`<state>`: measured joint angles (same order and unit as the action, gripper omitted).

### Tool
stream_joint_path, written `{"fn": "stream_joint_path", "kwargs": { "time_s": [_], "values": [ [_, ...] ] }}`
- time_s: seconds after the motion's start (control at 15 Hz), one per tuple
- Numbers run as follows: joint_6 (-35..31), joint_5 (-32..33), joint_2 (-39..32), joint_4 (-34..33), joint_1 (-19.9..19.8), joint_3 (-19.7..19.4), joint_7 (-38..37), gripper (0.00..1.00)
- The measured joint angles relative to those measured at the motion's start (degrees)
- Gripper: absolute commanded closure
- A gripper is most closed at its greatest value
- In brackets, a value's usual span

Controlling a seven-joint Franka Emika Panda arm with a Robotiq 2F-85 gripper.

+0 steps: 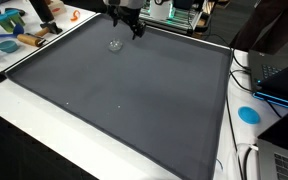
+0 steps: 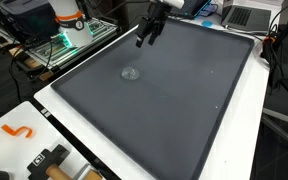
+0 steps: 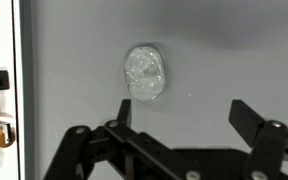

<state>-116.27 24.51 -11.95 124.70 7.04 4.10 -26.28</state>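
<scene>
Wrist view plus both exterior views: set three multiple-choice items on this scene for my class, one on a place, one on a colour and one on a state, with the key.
1. Where does the clear crumpled piece lie?
A. on the dark mat
B. in a bowl
C. on the floor

2. What colour is the round disc beside the mat?
A. red
B. blue
C. green

3. How does the gripper stand?
A. shut on the piece
B. shut on nothing
C. open, holding nothing

Key:
1 A: the mat surrounds the piece in every view.
2 B: the disc shows bright blue in an exterior view.
3 C: the wrist view shows a wide gap between the fingers, with the piece lying apart from them.
</scene>
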Motion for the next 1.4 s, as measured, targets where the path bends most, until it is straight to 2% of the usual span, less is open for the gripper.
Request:
{"fn": "stream_joint_path", "kwargs": {
  "time_s": [0.6, 1.4],
  "values": [
    [4.0, 0.6, -2.4, -2.8, 2.3, -0.2, -5.2, 0.00],
    [4.1, 0.4, -3.6, -5.2, 2.2, -2.1, -6.8, 0.00]
  ]
}}
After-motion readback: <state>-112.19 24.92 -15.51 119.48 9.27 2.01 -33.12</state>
